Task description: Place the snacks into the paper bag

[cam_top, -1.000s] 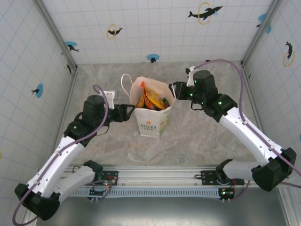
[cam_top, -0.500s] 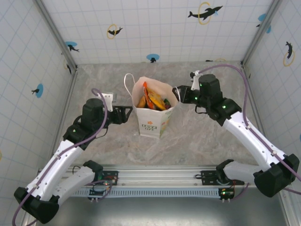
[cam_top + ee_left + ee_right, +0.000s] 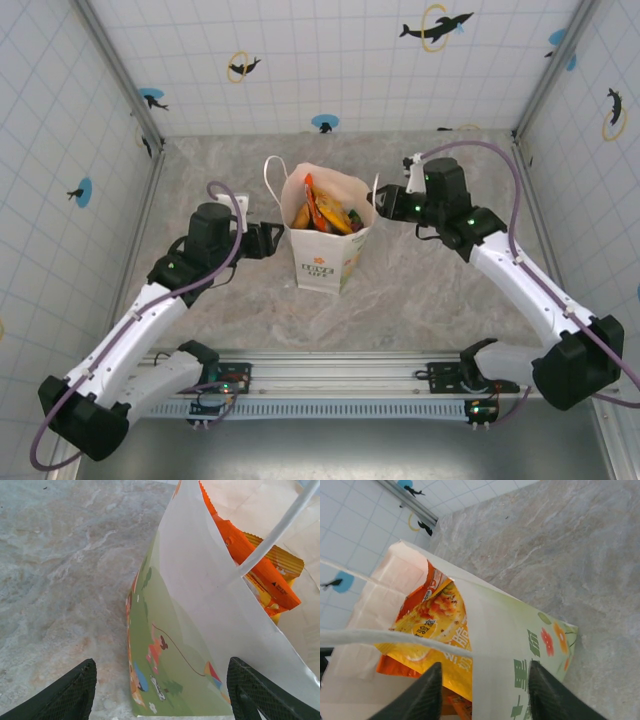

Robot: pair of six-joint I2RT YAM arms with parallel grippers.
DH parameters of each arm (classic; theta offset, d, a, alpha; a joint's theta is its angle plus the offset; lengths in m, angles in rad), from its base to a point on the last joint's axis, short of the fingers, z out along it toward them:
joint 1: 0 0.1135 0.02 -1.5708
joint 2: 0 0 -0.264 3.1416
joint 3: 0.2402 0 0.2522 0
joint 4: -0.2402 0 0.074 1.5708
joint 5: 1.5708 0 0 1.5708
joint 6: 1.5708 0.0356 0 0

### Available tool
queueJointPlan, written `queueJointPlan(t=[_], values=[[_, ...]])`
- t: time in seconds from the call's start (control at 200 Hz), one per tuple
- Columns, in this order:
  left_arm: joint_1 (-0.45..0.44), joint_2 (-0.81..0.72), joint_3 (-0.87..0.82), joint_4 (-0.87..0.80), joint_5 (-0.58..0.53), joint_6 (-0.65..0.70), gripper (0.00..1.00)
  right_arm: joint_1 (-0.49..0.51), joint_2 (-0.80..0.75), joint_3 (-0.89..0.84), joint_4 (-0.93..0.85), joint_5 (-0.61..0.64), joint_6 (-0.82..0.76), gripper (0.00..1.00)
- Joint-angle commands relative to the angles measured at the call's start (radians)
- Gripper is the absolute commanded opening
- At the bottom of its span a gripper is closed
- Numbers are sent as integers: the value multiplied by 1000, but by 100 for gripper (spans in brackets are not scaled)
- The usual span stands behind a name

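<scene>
The white paper bag (image 3: 326, 258) stands upright mid-table with its mouth open. Several snacks (image 3: 320, 210) stick up inside it, orange and yellow packets on top. My left gripper (image 3: 272, 240) sits at the bag's left side; in the left wrist view it (image 3: 161, 695) is open, its fingers wide on either side of the bag's printed lower corner (image 3: 170, 670). An orange packet (image 3: 262, 577) shows behind the string handle (image 3: 280, 527). My right gripper (image 3: 384, 203) is at the bag's right rim. It (image 3: 486, 697) is open astride the bag wall (image 3: 500, 645), one finger over a yellow-orange packet (image 3: 437, 625).
Grey marble table (image 3: 440, 280) lies around the bag. Tiled walls with fish stickers close in the left, back and right, with metal posts (image 3: 130, 90) at the corners. The arms' mounting rail (image 3: 330, 372) runs along the near edge.
The right gripper has come down a little and settled at the bag's rim. The left gripper has hardly moved. Both pairs of jaws have narrowed slightly.
</scene>
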Motion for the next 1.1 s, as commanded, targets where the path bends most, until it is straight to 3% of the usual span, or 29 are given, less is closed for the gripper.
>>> queueJointPlan(t=[0.0,0.155,0.28,0.375,0.545,0.706,1.096], values=[[1,13,25,36,-30,-1,70,-20,-4,-29,87,-68,19,51],[0,4,13,37,-135,-57,69,-46,-54,-81,149,-121,40,52],[0,-14,6,-12,-340,-138,69,-84,-126,-143,206,-127,61,53],[0,-7,-11,-11,-381,-141,69,-131,-176,-184,208,-105,68,52],[2,65,-56,47,-373,-143,69,-158,-211,-242,103,73,72,49],[15,164,-89,135,-312,-154,67,-135,-189,-334,97,130,105,47],[17,265,-171,307,-183,-190,64,121,-31,-452,316,250,229,44]])
